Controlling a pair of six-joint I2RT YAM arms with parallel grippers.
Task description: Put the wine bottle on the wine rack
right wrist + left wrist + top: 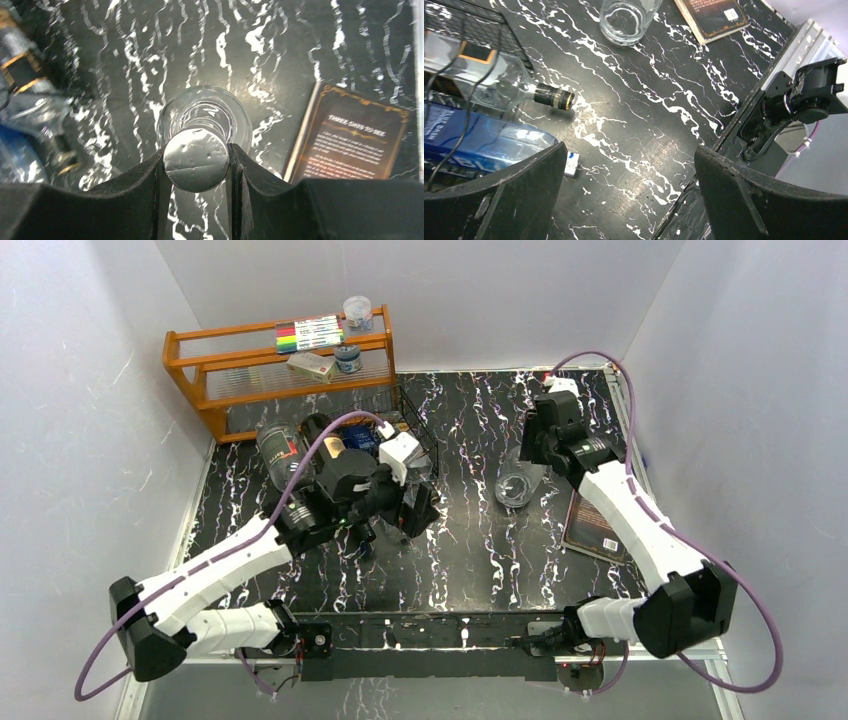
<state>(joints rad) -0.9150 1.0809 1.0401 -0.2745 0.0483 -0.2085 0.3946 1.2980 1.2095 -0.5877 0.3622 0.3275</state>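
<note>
Pinching the clear wine bottle (205,112) by its top mid-frame, the right gripper (196,165) held glass — likely heavy, slippery, breakable — while the left gripper (629,165) was spread wide.

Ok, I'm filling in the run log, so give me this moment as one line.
right pincer: shut on top of clear bottle | left pincer: open, empty, by rack | clear bottle: not yet on rack

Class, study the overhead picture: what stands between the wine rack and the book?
A clear glass bottle, upright, stands between the wine rack and the book; the top external view shows it best.
</note>
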